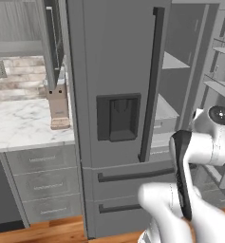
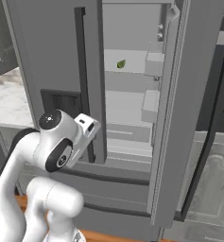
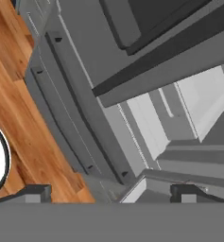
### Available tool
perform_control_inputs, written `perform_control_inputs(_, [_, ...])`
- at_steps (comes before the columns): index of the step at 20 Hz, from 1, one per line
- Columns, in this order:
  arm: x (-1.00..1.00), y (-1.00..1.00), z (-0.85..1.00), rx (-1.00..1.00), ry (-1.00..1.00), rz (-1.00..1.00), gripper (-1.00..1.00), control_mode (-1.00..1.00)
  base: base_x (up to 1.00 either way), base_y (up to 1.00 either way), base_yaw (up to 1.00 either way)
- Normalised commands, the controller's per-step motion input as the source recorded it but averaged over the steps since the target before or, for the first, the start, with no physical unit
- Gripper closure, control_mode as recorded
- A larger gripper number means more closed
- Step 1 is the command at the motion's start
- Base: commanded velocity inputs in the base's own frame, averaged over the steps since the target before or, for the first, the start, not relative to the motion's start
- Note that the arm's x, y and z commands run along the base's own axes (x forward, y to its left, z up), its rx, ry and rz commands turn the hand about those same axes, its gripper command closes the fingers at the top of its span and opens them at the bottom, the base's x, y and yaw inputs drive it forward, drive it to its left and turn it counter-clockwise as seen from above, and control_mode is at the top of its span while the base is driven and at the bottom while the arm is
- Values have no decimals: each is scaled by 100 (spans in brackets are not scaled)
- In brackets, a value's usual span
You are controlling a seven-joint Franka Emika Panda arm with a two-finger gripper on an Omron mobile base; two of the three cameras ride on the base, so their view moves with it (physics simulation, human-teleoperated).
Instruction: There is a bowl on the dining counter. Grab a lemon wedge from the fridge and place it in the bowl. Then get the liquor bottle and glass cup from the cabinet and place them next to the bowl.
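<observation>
Claw (image 3: 111, 193) spread wide, nothing between its tips, seen at the bottom of the hand view, aimed at the fridge's lower front and the wood floor (image 3: 14, 94) at left of that frame. Fridge (image 1: 118, 71) fills the centre of the left base view; its right door hangs open, shelves bare at right. Lemon wedge (image 2: 121, 64) sits on an upper shelf inside, upper middle of the right base view. Marble worktop (image 1: 19, 126) with brick backsplash at left, drawers below it.
</observation>
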Motion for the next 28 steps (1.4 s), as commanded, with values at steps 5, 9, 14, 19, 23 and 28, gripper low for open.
perform_control_inputs(5, [29,57,68,14,-18,-1,-100,-100,0,0,0])
perform_control_inputs(9, [56,29,54,24,-3,-5,-100,-100,0,0,0])
perform_control_inputs(14, [60,3,46,31,-2,-5,-100,-100,0,0,0])
perform_control_inputs(19, [27,32,24,13,0,-30,-100,-100,0,0,0])
perform_control_inputs(23, [13,33,18,0,0,-40,-100,-100,0,0,0])
perform_control_inputs(28, [24,7,13,0,0,-33,-100,-100,0,0,0])
